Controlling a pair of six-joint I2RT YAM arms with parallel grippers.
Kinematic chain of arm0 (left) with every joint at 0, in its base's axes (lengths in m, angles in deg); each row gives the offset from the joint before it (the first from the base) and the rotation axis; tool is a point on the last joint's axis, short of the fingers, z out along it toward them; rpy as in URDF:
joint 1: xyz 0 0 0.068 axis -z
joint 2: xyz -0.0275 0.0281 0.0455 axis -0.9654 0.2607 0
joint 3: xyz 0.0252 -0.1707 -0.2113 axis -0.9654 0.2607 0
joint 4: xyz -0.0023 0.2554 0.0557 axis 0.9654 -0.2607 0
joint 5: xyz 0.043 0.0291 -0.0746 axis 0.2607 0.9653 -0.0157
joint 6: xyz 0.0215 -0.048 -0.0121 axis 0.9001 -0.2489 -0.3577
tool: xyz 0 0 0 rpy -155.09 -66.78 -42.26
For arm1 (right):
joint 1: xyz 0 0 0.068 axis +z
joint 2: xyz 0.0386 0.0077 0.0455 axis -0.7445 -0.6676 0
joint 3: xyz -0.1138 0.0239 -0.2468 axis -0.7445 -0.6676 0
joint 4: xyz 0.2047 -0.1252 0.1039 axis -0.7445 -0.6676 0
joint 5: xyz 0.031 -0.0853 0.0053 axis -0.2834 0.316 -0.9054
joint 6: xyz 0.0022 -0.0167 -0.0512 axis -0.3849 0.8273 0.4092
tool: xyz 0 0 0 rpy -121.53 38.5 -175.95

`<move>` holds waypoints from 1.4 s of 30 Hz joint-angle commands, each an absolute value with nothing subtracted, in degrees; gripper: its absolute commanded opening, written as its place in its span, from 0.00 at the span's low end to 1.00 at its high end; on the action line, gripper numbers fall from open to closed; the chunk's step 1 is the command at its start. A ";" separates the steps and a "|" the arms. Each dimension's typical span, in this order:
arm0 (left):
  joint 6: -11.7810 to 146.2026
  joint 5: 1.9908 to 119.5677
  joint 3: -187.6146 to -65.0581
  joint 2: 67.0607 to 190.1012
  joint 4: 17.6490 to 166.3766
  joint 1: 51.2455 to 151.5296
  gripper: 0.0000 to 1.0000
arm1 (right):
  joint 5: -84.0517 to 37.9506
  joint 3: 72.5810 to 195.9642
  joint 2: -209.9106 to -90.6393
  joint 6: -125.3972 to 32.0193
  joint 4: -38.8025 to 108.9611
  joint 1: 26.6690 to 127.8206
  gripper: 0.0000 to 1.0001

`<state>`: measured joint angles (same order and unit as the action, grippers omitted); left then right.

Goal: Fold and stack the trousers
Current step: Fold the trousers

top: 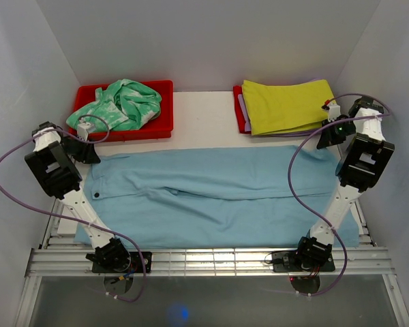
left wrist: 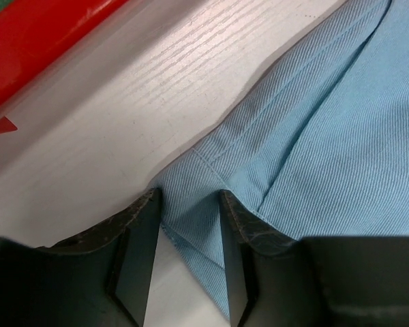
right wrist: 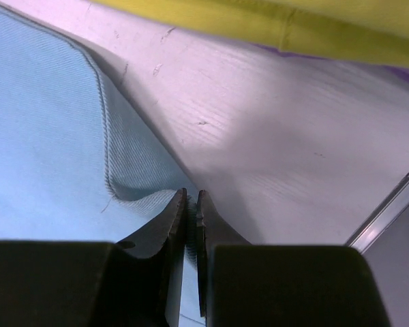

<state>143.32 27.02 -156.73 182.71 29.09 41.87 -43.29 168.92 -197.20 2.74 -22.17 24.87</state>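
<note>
White bench (top: 203,116) carries the trousers (top: 218,197) flat across it, soft and floppy I judge, best taken at the far corners, where my left claw (left wrist: 189,201) stands spread astride the waistband and my right claw (right wrist: 191,196) pinches the hem.

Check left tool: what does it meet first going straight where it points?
The trousers: their hemmed corner lies inside the left tool, jaws open. Beyond, bare table, then likely the red bin; depth unclear.
</note>
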 commanded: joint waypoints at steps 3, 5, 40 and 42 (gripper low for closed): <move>144.18 25.18 -154.80 182.64 28.65 41.93 0.32 | -46.08 172.10 -192.77 4.77 -26.99 24.56 0.08; 144.44 25.10 -154.63 182.11 28.74 41.93 0.20 | -46.26 172.63 -192.33 5.12 -27.78 24.56 0.08; 175.98 22.35 -127.05 140.99 21.71 21.99 0.00 | -39.41 138.21 -158.61 38.07 -39.12 15.42 0.08; 179.84 23.94 -121.33 139.23 22.14 20.49 0.00 | -36.78 128.66 -156.39 40.53 -37.20 15.33 0.08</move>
